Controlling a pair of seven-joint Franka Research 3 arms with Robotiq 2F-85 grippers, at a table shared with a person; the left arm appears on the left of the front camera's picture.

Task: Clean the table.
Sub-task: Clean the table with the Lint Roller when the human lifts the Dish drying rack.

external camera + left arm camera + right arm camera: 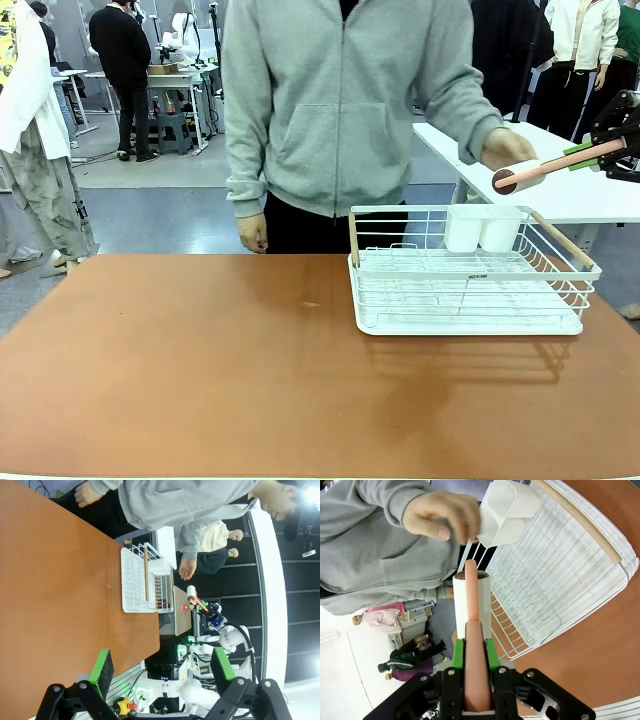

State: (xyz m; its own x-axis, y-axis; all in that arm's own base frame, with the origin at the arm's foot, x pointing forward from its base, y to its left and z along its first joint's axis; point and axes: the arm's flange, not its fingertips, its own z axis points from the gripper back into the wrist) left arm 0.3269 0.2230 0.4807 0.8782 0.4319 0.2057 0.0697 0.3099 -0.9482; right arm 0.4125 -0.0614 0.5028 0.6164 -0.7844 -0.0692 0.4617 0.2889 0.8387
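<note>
The table (200,370), reddish-brown, spans the near and middle ground. A white dish rack (470,290) stands on its right half, toward the far edge, with two white cups (483,228) set in the rack's far right corner. A small speck (311,304) lies on the bare top just left of the rack.

The right gripper (475,647) is up in the air at the far right, its jaws clamped on the pink handle of a lint roller (520,178). The roller's white roll points left, above the rack's far right corner and clear of the table top.

A person in a grey hooded top stands at the far side. One hand (505,150) is at the roll's end; whether it touches cannot be told. The other hand (254,235) hangs by the table's far edge.

The left gripper (162,667) has its jaws wide apart, with nothing between the green pads (103,667).
</note>
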